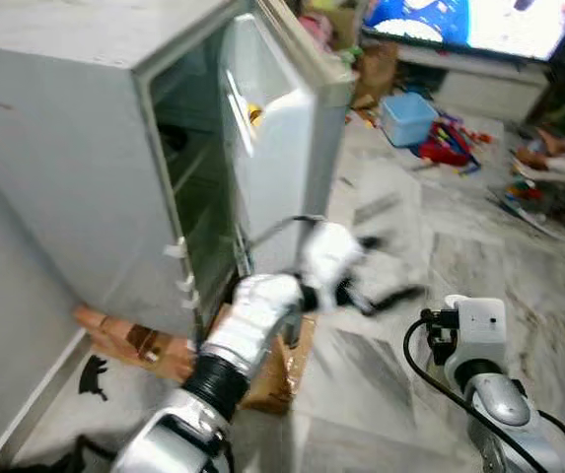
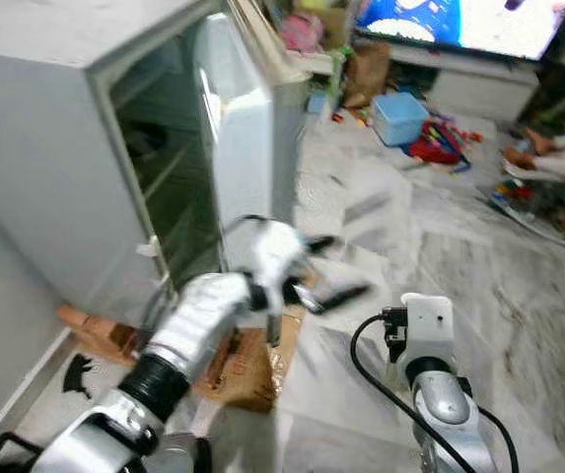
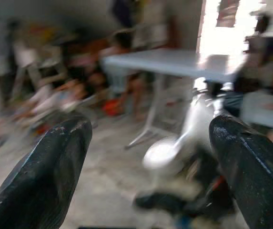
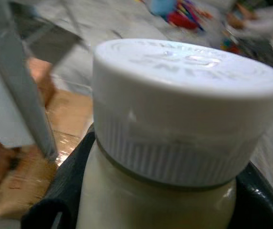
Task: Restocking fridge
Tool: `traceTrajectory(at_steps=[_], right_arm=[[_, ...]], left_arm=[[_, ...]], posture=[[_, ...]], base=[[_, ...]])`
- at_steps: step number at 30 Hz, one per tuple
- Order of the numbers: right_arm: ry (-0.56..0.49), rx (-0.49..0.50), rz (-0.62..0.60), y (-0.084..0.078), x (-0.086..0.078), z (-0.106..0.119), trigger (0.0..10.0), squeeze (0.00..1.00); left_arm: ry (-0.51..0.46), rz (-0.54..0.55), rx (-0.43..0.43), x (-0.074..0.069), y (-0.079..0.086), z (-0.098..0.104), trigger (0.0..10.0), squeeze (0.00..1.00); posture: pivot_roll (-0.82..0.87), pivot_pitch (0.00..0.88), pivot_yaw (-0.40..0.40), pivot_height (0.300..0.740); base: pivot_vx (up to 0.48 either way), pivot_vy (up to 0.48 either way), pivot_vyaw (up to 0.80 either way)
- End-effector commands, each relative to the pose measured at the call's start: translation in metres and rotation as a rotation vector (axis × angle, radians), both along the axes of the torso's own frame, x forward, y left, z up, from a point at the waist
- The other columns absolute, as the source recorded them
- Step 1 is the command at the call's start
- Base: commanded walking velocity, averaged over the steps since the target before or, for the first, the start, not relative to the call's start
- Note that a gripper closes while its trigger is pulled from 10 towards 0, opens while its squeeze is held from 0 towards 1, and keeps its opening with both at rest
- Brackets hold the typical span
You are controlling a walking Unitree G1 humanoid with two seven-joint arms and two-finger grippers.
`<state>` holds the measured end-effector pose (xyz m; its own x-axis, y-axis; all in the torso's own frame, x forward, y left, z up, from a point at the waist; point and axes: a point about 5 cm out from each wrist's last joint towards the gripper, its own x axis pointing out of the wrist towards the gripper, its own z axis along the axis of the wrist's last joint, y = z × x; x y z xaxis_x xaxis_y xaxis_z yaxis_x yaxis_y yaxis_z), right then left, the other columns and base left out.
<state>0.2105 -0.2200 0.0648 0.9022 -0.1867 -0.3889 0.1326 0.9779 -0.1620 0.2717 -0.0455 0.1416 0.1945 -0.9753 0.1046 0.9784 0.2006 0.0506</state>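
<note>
The right gripper (image 4: 165,200), jaws pinching a white-capped bottle (image 4: 174,119), waits low at near right while the left gripper (image 1: 386,286), jaws spread and empty, hovers beside the open fridge door (image 1: 272,148); next, I judge, the bottle must be carried to a shelf inside.

My left arm reaches forward and across, its end effector (image 1: 386,296) blurred in the head views. At the wrist I see both black fingers (image 3: 45,176) spread wide with nothing between them. My right arm is bent low, its end effector (image 4: 141,191) clamped around a white-capped bottle (image 4: 179,119).
</note>
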Motion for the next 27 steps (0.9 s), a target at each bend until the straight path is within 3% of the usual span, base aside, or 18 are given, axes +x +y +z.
traceTrajectory(at_steps=[1,4,6,7,9,12,14,15,16,17,20,21,27], right_arm=[[-0.002,0.004,-0.042,-0.005,0.002,0.0,10.0,0.0],[-0.007,0.004,-0.043,-0.004,0.004,0.0,10.0,0.0],[-0.013,0.011,-0.049,-0.002,0.008,0.0,10.0,0.0],[-0.013,0.011,-0.049,-0.002,0.008,0.0,10.0,0.0],[-0.023,0.013,-0.054,-0.002,0.01,0.0,10.0,0.0],[-0.057,0.008,-0.07,-0.004,0.02,0.004,10.0,0.0],[-0.075,0.015,-0.085,-0.006,0.024,0.005,10.0,0.0],[-0.092,0.02,-0.081,-0.005,0.031,0.008,10.0,0.0],[-0.092,0.02,-0.081,-0.005,0.031,0.008,10.0,0.0],[-0.111,0.022,-0.081,-0.004,0.037,0.01,10.0,0.0],[-0.125,0.014,-0.073,-0.003,0.042,0.011,10.0,0.0],[-0.137,0.016,-0.074,-0.002,0.045,0.01,10.0,0.0],[-0.137,0.016,-0.055,0.001,0.051,0.005,10.0,0.0]], left_arm=[[-0.006,-0.017,-0.011,-0.002,-0.001,0.006,10.0,0.0],[-0.023,0.014,-0.009,0.001,0.003,0.009,10.0,0.0],[-0.044,0.198,-0.002,0.019,0.031,0.01,10.0,0.0],[-0.044,0.198,-0.002,0.019,0.031,0.01,10.0,0.0],[-0.047,0.39,0.018,0.037,0.058,0.006,10.0,0.0],[-0.049,0.735,0.073,0.055,0.126,-0.007,10.0,0.0],[-0.031,0.804,0.08,0.054,0.146,-0.011,10.0,0.0],[-0.021,0.94,0.101,0.05,0.179,-0.02,10.0,0.0],[-0.021,0.94,0.101,0.05,0.179,-0.02,10.0,0.0],[-0.014,1.064,0.13,0.044,0.206,-0.028,10.0,0.0],[0.005,1.181,0.154,0.035,0.227,-0.037,10.0,0.0],[-0.001,1.254,0.177,0.024,0.24,-0.044,10.0,0.0],[0.054,1.313,0.201,0.002,0.242,-0.063,10.0,0.0]], posture=[[-0.04,0.0,-0.011,0.716],[-0.04,0.0,-0.008,0.716],[-0.03,0.0,-0.007,0.716],[-0.03,0.0,-0.007,0.716],[-0.02,0.0,-0.009,0.716],[0.0,0.0,-0.014,0.716],[0.01,0.0,-0.017,0.716],[0.02,0.0,-0.02,0.716],[0.02,0.0,-0.02,0.716],[0.03,0.0,-0.026,0.716],[0.05,0.0,-0.043,0.716],[0.06,0.0,-0.047,0.716],[0.06,0.0,-0.049,0.716]], base=[[0.0,0.0,0.0],[0.0,0.0,0.0],[0.0,0.0,0.0],[0.0,0.0,0.0],[0.0,0.0,0.0],[0.0,0.0,0.0],[0.0,0.0,0.0],[0.0,0.0,0.0],[0.0,0.0,0.0],[0.0,0.0,0.0],[0.0,0.0,0.0],[0.0,0.0,0.0],[0.0,0.0,0.0]])
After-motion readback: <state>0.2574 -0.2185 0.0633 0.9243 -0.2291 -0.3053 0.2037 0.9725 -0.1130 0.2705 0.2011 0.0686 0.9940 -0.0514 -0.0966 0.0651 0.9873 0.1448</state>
